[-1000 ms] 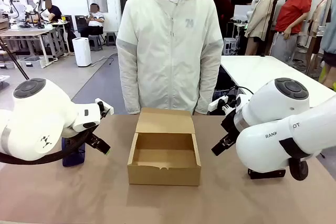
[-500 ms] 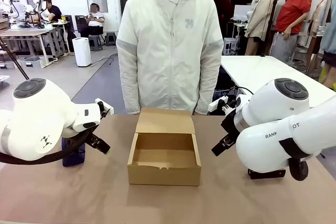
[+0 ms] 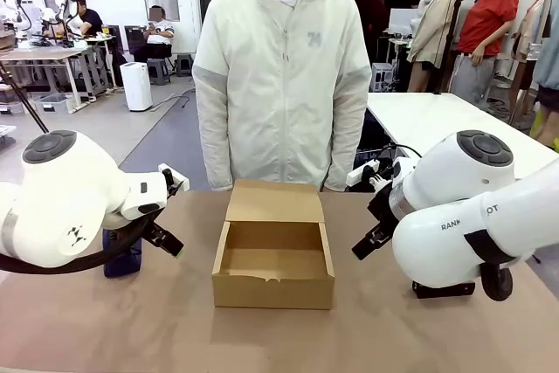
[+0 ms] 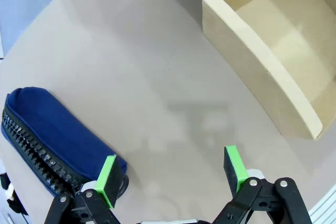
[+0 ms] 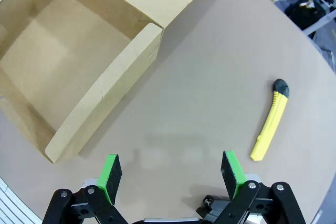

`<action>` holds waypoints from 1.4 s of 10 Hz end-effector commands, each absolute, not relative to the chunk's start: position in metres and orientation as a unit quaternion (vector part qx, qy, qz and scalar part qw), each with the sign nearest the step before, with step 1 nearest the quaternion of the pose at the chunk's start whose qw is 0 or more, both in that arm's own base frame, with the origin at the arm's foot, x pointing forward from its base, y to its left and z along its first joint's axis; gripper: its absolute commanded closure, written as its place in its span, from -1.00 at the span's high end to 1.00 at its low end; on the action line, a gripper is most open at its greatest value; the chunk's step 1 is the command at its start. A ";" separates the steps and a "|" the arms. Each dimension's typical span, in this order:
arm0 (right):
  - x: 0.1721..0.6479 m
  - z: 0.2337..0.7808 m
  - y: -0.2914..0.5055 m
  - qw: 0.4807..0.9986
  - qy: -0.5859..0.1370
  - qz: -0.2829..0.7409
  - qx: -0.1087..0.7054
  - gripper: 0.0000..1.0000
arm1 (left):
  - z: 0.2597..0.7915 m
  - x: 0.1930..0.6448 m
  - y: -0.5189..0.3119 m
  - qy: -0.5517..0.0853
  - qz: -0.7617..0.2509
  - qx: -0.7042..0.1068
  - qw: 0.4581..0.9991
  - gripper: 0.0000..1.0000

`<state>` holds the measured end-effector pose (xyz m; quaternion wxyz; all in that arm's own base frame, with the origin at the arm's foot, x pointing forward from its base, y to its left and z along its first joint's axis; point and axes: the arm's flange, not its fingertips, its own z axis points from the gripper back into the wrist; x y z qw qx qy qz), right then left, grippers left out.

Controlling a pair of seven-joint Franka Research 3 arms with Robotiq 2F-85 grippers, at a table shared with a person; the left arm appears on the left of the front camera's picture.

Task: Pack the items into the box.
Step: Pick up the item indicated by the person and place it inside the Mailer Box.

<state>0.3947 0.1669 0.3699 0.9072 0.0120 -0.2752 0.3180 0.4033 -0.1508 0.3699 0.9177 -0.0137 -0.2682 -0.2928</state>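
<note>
The brown cardboard box sits open and empty at the table's middle, its lid folded back toward the person. A navy-blue zippered pouch lies left of it, partly behind my left arm. In the left wrist view the pouch lies by the left pad, and my left gripper hangs open above bare table with the box to the upper right. My right gripper is open too, between the box and the yellow-and-black pen-like tool. A black stapler lies under my right arm.
A person in a white jacket stands at the far edge right behind the box, hands down. My left gripper and right gripper hover on either side of the box. Bare brown tabletop lies in front.
</note>
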 end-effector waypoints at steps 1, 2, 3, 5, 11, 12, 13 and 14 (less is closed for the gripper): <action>0.395 0.371 0.167 0.907 -0.276 0.318 0.012 1.00 | 0.370 0.403 -0.151 -0.268 -0.293 -0.014 0.918 1.00; 0.395 0.370 0.167 0.907 -0.275 0.318 0.012 1.00 | 0.370 0.403 -0.151 -0.268 -0.293 -0.014 0.918 1.00; 0.394 0.395 0.158 0.910 -0.269 0.310 0.064 1.00 | 0.388 0.402 -0.140 -0.216 -0.317 -0.048 0.922 1.00; 0.394 0.467 0.127 0.948 -0.232 0.146 0.165 1.00 | 0.449 0.392 -0.116 -0.164 -0.255 -0.192 0.933 1.00; 0.321 0.520 -0.098 0.833 -0.259 -0.139 0.468 1.00 | 0.507 0.362 0.108 -0.244 0.055 -0.491 0.835 1.00; 0.302 0.503 -0.134 0.794 -0.295 -0.193 0.495 1.00 | 0.491 0.351 0.149 -0.256 0.108 -0.536 0.797 1.00; 0.291 0.483 -0.156 0.778 -0.302 -0.226 0.503 1.00 | 0.471 0.338 0.189 -0.299 0.181 -0.572 0.742 1.00; 0.284 0.470 -0.162 0.783 -0.311 -0.241 0.481 1.00 | 0.455 0.333 0.206 -0.310 0.222 -0.578 0.721 1.00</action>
